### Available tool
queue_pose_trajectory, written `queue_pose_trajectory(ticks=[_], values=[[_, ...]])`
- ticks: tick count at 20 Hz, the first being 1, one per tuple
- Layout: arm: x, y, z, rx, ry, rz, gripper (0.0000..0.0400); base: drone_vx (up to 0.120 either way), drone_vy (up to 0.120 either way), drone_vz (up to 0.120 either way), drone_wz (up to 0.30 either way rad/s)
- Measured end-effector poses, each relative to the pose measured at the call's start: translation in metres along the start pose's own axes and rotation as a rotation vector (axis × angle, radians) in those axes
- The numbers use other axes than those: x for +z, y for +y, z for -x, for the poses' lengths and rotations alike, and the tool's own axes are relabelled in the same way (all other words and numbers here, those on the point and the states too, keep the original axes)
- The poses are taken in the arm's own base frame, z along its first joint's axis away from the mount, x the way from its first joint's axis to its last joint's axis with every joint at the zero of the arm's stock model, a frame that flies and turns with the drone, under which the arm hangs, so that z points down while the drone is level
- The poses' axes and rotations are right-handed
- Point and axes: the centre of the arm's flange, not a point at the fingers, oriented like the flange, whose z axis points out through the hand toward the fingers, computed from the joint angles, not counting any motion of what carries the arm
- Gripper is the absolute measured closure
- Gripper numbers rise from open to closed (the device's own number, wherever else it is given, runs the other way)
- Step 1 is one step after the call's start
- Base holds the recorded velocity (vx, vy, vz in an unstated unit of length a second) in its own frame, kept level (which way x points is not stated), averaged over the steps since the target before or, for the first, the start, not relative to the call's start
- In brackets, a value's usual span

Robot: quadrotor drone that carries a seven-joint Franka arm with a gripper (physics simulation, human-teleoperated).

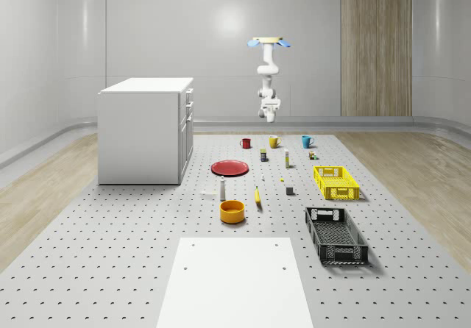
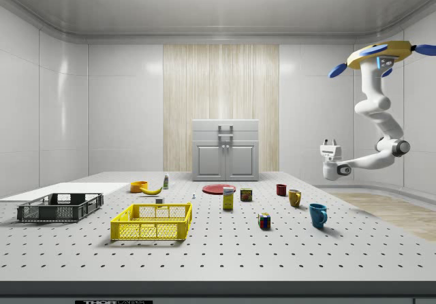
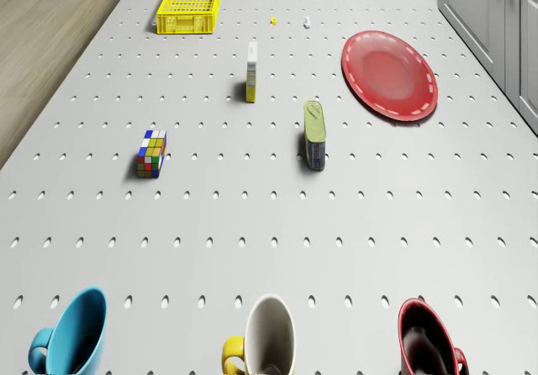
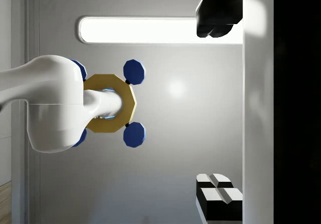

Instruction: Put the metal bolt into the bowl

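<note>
Lying on the perforated table, the small pale piece I took for the metal bolt (image 3: 307,22) sat between the red plate (image 3: 389,75) and a tiny yellow bit (image 3: 272,21), well apart from the orange bowl (image 1: 232,211). The drone (image 1: 269,43) hovered high beyond the mugs. Its gripper (image 4: 220,108) pointed upward, fingers spread wide and holding nothing. A grab could take the yellow bit by mistake, since the two lay near. The drone view showed the bolt; the wrist view showed the spread fingers.
</note>
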Motion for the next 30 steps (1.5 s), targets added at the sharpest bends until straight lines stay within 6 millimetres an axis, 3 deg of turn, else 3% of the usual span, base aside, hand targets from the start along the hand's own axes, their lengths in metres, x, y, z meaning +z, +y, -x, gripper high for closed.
queue_pose_trajectory(ticks=[26,30], values=[[-0.0052,0.0005,0.0014,0.000,0.018,-0.010,0.0000,0.120,-0.120,0.000,0.000],[-0.0052,0.0003,0.0020,0.000,0.025,-0.008,0.0000,0.120,0.000,0.000,0.000]])
